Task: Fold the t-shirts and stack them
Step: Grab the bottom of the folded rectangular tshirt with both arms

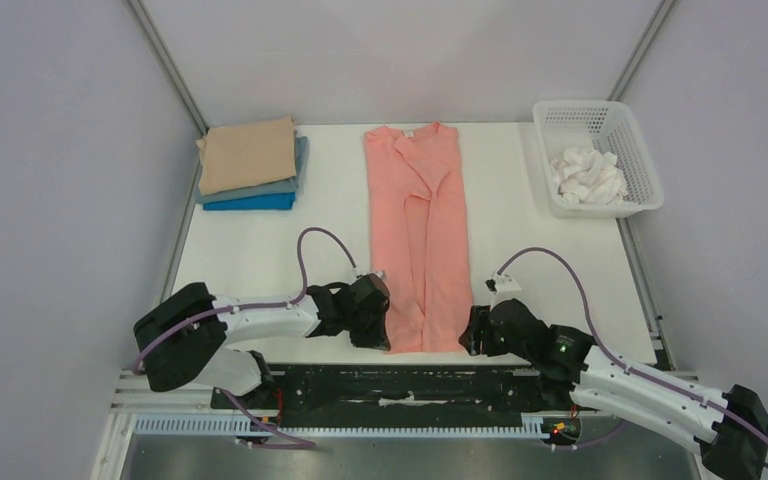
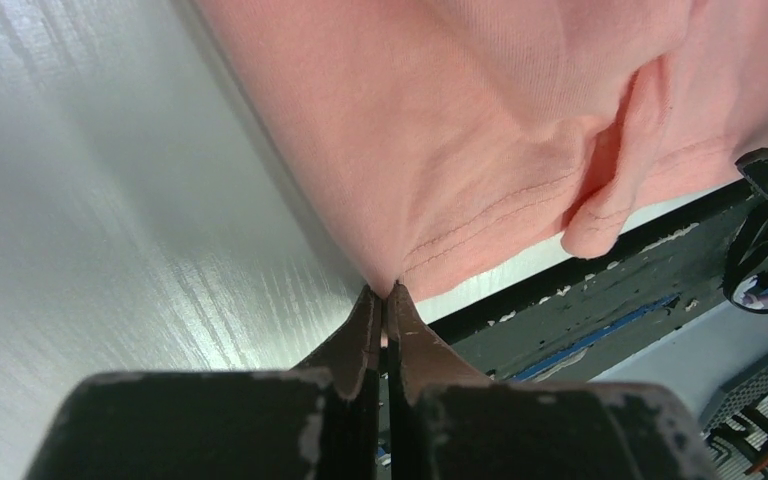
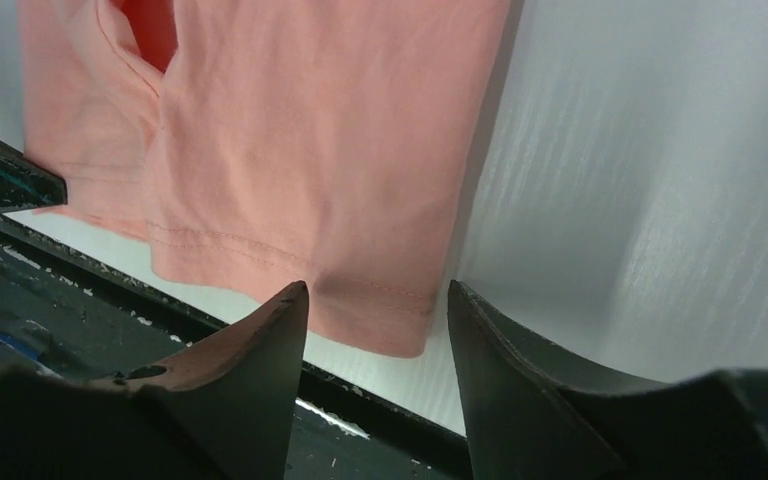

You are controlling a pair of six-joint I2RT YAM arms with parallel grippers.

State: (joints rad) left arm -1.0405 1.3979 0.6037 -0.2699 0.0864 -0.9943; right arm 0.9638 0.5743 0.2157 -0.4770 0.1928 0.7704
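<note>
Bare tabletop (image 1: 260, 250) lies either side of the long salmon-pink shirt (image 1: 418, 230), bounded by a folded stack (image 1: 252, 165) far left, a white basket (image 1: 587, 104) far right, and close side walls (image 1: 60, 200).

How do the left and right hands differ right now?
The left hand is shut, pinching the pink shirt at its hem corner; the right hand stands open. The left hand grips cloth; the right hand only straddles the other corner. Both sit at the shirt's near hem.

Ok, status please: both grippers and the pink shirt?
Left gripper shut on pink shirt's hem corner. Right gripper open, astride other corner. Folded stack, basket far off.
</note>
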